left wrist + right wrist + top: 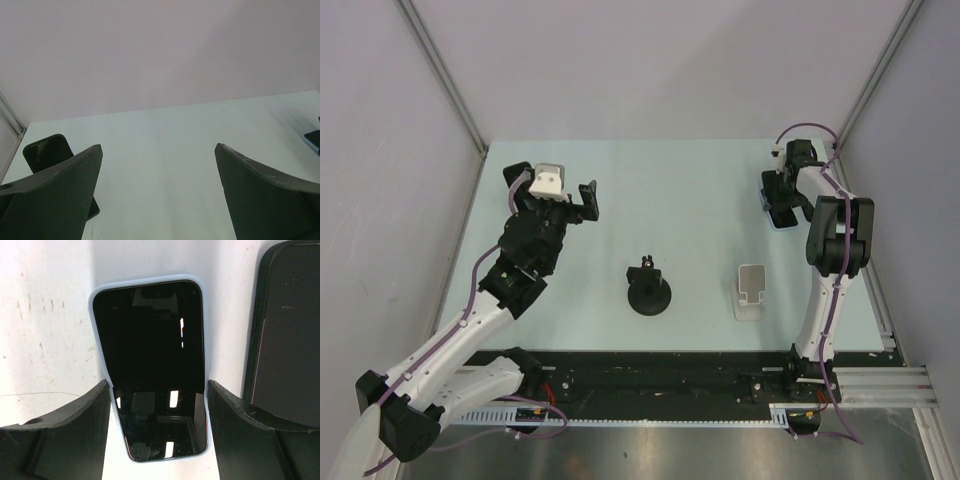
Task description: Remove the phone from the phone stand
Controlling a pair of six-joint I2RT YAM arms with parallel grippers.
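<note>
Through the right wrist camera I had the phone (150,350) lying flat on the desk (680,190), screen up, in its pale blue case. It sat lengthwise between the two fingers of the right tool (157,385). Its near end reached back toward the wrist and its far end stuck out past the fingertips. Each finger stood hard against one long edge of the case. I could not tell whether the tool had clenched on the phone or was only bracketing it. Just to the right of that tool lay a dark-cased phone (287,340), also flat, outside the right finger.

From the overhead camera, the right tool and the phone were at the far right of the desk. The black stand (648,290) and the pale stand (752,290) were both nearer the arm bases and well apart from them.

The left tool (159,147) was over the far left of the desk, released, its fingers spread wide with nothing between them. A black phone (45,152) lay on the desk well beyond its left finger, partly hidden by it.
</note>
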